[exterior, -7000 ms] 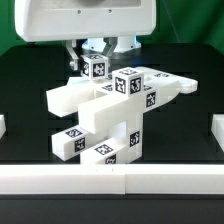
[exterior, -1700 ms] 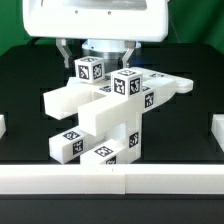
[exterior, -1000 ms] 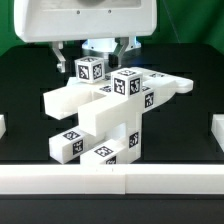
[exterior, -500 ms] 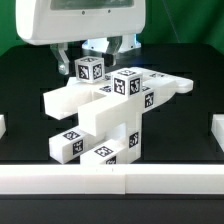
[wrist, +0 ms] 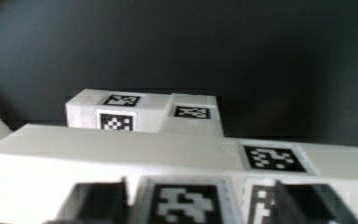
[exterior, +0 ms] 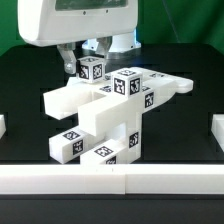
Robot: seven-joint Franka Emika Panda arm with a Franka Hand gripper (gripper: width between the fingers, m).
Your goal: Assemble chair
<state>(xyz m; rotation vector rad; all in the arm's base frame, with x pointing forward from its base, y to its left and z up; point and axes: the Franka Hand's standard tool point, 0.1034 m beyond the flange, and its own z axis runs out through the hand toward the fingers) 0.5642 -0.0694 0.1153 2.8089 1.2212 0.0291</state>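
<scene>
The chair (exterior: 100, 120) stands mid-table as a blocky white structure of tagged bars and panels. A tagged block (exterior: 92, 70) sits on its top at the back. My gripper (exterior: 92, 64) comes down from above, with one finger at each side of that block. In the wrist view the block's tag (wrist: 194, 203) fills the space between the dark fingers (wrist: 94, 203), and my gripper (wrist: 194, 207) is closing on it. Beyond it lie the chair's white panel (wrist: 87, 150) and two more tagged blocks (wrist: 149, 108).
A white rail (exterior: 110, 182) runs along the front of the black table. White wall pieces stand at the exterior view's left edge (exterior: 3, 128) and right edge (exterior: 217, 132). The arm's large white housing (exterior: 80, 22) hangs over the back of the chair.
The fingers stood wide apart on either side of the top block half a second ago. They are now closing in on its sides. The chair has not moved.
</scene>
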